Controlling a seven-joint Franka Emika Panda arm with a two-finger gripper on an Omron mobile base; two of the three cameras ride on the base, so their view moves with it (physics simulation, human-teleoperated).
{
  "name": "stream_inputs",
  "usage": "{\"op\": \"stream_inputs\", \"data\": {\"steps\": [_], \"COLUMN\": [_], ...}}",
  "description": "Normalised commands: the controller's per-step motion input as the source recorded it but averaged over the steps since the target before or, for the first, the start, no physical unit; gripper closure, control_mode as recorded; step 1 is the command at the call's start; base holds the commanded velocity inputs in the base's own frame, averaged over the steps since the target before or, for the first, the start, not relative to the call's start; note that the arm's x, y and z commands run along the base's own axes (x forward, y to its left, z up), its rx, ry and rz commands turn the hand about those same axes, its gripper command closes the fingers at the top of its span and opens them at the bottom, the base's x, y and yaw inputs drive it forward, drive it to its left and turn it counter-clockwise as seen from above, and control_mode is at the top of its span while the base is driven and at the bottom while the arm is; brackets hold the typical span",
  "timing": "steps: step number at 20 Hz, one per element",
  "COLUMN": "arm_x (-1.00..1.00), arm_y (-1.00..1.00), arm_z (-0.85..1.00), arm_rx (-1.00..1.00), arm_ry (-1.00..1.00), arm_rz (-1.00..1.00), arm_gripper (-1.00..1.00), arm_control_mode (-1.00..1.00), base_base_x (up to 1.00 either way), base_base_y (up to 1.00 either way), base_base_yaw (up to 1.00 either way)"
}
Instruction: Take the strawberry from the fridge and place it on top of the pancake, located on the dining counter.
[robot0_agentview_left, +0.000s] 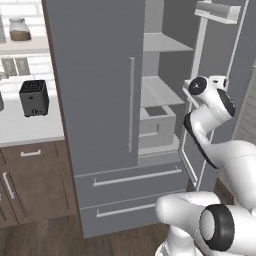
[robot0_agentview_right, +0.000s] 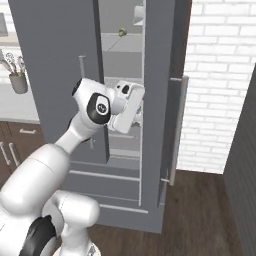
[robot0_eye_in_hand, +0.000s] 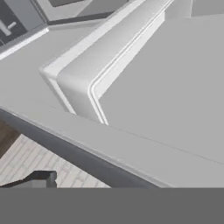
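left base view: fridge (robot0_agentview_left: 100, 100) right door open, hand (robot0_agentview_right: 131, 107) inside, jaws wide.

I see a matte grey fridge (robot0_agentview_left: 95, 90) with pale grey shelves (robot0_agentview_left: 160, 92), brown wood cabinets (robot0_agentview_left: 30, 180), a black toaster (robot0_agentview_left: 34, 97), and a white brick wall (robot0_agentview_right: 220, 85).

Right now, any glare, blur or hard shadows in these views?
Left base view: flat even light, no glare, fridge interior softly shaded. Right base view: sharp, mild shading beside the open door. Hand view: close pale door surfaces, soft-edged, little contrast.
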Motion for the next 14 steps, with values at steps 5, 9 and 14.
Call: {"op": "stream_inputs", "data": {"steps": [5, 9, 14], "arm_x": [-0.30, -0.21, 0.00], "arm_y": [-0.38, 0.50, 0.99], "arm_z": [0.06, 0.39, 0.22], "arm_rx": [0.00, -0.17, 0.16], "arm_ry": [-0.03, -0.19, 0.00], "arm_rz": [0.00, -0.02, 0.00], "arm_gripper": [-1.00, -1.00, -1.00], "arm_control_mode": [-1.00, -1.00, -1.00], "base_base_x": [0.00, 0.00, 0.00], "base_base_y": [0.00, 0.00, 0.00], "base_base_yaw": [0.00, 0.00, 0.00]}}
